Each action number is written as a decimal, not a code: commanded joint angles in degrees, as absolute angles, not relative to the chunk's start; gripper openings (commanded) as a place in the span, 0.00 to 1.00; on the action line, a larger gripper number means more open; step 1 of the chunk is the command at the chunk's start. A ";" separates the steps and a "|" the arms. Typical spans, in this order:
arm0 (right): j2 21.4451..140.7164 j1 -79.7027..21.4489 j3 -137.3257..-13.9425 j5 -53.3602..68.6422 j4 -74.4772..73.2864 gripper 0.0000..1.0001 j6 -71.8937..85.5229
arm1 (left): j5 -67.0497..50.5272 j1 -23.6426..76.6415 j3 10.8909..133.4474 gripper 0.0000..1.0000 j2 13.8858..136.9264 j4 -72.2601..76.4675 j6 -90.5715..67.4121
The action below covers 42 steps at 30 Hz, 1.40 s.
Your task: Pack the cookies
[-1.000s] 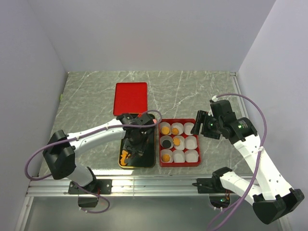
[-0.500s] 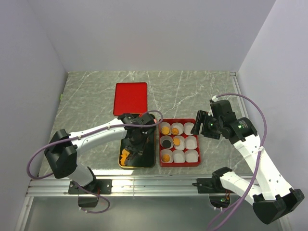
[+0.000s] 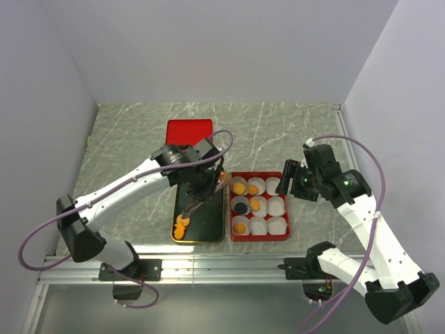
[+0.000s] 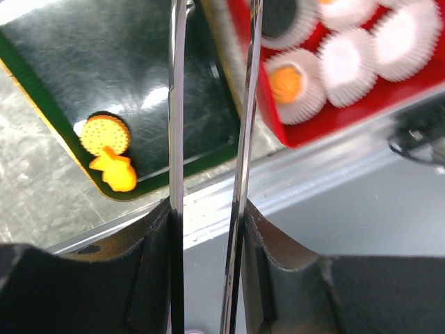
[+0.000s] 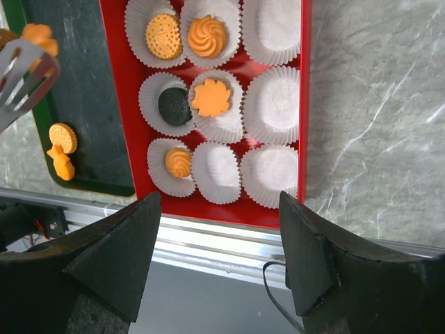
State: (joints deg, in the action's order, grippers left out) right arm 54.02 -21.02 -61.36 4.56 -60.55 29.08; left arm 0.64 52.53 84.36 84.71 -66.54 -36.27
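1. Holding a pair of metal tongs (image 4: 176, 104), the left pincer (image 4: 207, 212) is clenched on their two blades. An orange flower cookie (image 5: 38, 33) sits at the tongs' far tip, apparently pinched there and raised clear of the desk
2. This looks like the transfer step: one cookie is up off the dark tray (image 4: 90, 56) beneath the left pincer and is meant for the red box (image 5: 304, 139) just to that pincer's right
3. The right pincer (image 5: 219, 202) hangs released, with nothing between its fingers. Straight below it, five cookies (image 5: 211, 97), four orange and one black, already lie in paper cups (image 5: 272, 104), and four cups are empty
4. Two orange cookies (image 4: 104, 134) wait on the dark tray, touching each other, below and left of the left pincer's blades
5. The next move probably calls for bringing the tongs' tip over an empty cup, lowering close, then easing the squeeze so the cookie drops flat without crushing the fluted paper
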 commanded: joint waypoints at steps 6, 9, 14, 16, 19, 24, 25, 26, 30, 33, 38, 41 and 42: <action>53.97 -21.09 -60.47 4.57 -58.89 0.75 29.09 | -7.64 59.85 85.61 0.34 81.21 -65.22 -32.43; 53.88 -21.09 -60.38 4.66 -58.80 0.75 29.27 | -9.84 61.96 83.94 0.34 81.30 -63.90 -32.87; 53.79 -21.09 -59.94 4.83 -58.71 0.75 29.36 | -13.36 62.93 80.78 0.36 81.74 -62.31 -32.87; 53.70 -21.09 -59.94 4.83 -58.80 0.75 29.35 | -13.71 63.28 80.33 0.37 82.53 -62.40 -32.78; 53.70 -21.09 -59.94 4.83 -58.80 0.75 29.27 | -14.23 63.63 79.37 0.38 83.14 -62.49 -32.78; 53.70 -21.18 -59.85 4.75 -58.80 0.75 29.09 | -15.38 63.90 77.79 0.41 83.67 -61.17 -32.96; 53.70 -21.18 -59.94 4.75 -58.80 0.75 29.09 | -15.38 63.90 77.70 0.41 83.85 -61.08 -32.96; 53.70 -21.09 -59.94 4.75 -58.80 0.75 29.09 | -15.73 63.90 77.26 0.41 83.93 -61.08 -32.96; 53.79 -21.09 -59.94 4.66 -58.80 0.75 29.00 | -15.73 64.16 76.82 0.42 84.81 -61.43 -32.87; 53.79 -21.09 -59.94 4.66 -58.71 0.75 28.92 | -15.12 64.25 76.82 0.46 84.90 -61.96 -32.87; 53.79 -21.09 -59.77 4.66 -58.62 0.75 29.00 | -14.24 64.25 76.99 0.52 85.17 -62.31 -32.78; 53.79 -21.09 -59.68 4.66 -58.62 0.75 29.00 | -13.89 64.25 77.08 0.53 85.25 -62.40 -32.70; 53.79 -21.09 -59.76 4.57 -58.62 0.75 29.00 | -13.28 64.25 77.17 0.53 85.17 -62.66 -32.70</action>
